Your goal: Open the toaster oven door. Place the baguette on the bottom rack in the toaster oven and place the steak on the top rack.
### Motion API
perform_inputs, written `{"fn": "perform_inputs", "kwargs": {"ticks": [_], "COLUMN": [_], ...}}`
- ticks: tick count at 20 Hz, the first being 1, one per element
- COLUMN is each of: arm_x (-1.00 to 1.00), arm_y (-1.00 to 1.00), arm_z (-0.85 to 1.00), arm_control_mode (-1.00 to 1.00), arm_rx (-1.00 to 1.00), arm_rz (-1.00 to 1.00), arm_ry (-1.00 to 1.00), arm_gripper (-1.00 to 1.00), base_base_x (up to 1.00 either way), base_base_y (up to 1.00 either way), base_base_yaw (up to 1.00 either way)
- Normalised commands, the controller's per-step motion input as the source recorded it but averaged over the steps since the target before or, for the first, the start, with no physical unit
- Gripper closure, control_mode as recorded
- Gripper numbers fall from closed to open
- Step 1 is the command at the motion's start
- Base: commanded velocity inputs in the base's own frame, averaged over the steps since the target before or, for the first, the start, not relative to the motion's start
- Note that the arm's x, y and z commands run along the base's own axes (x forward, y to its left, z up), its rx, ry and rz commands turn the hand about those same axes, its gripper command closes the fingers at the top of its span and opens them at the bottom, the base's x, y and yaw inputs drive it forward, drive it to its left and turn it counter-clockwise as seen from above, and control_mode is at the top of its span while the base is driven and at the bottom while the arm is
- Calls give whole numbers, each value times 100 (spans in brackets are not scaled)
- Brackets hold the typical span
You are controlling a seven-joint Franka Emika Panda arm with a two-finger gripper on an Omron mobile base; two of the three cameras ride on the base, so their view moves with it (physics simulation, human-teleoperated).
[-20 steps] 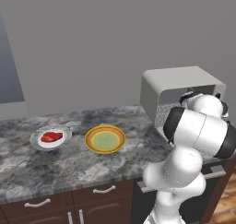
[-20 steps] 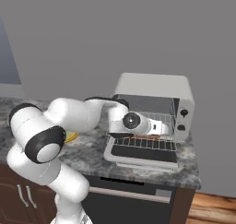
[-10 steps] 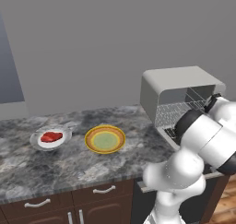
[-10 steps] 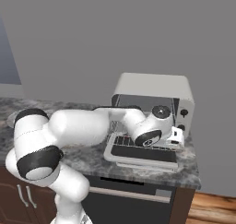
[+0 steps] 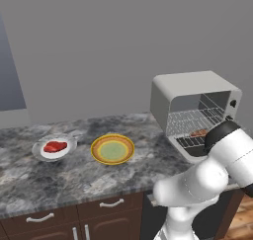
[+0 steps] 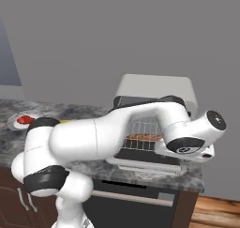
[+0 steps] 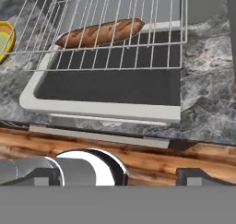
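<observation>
The toaster oven [image 5: 197, 98] stands at the counter's right end, its door [image 7: 106, 87] folded down flat, glass up, handle bar [image 7: 97, 136] nearest me. The baguette [image 7: 99, 32] lies free on the bottom rack [image 7: 115, 48], which is slid out over the door. The top rack [image 5: 192, 116] holds nothing. The steak [image 5: 55, 146] rests on a white plate at the far left. My gripper [image 7: 119, 176] hangs open and holds nothing, out beyond the door's front edge.
A yellow-rimmed green plate [image 5: 112, 149] sits on the counter between the steak's plate [image 5: 69, 147] and the oven. Dark cabinets with bar handles [image 5: 111, 203] run below the counter's edge. My arm [image 6: 140, 128] crosses in front of the oven.
My hand has drawn back out of the oven and swung right, past the door's edge. The baguette stays on the rack. The jaws stay open.
</observation>
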Motion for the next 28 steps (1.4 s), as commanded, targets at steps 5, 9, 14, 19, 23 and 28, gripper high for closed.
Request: {"fn": "perform_inputs", "kwargs": {"ticks": [5,9,14,19,23,28], "arm_x": [-11,-6,-6,-2,-18,-39], "arm_y": [17,58,98,100,100,100], "arm_z": [87,41,-13,-19,11,32], "arm_control_mode": [-100,-100,-100,-100,-100,-100], "arm_rx": [15,3,-10,-18,-16,-18], "arm_rz": [27,14,1,0,0,-2], "arm_ry": [-11,-5,0,0,-10,-25], "arm_gripper": [-100,-100,-100,-100,-100,-100], "base_base_x": [0,0,0,0,0,0], "base_base_y": [0,0,0,0,0,0], "base_base_yaw": [0,0,0,0,0,0]}}
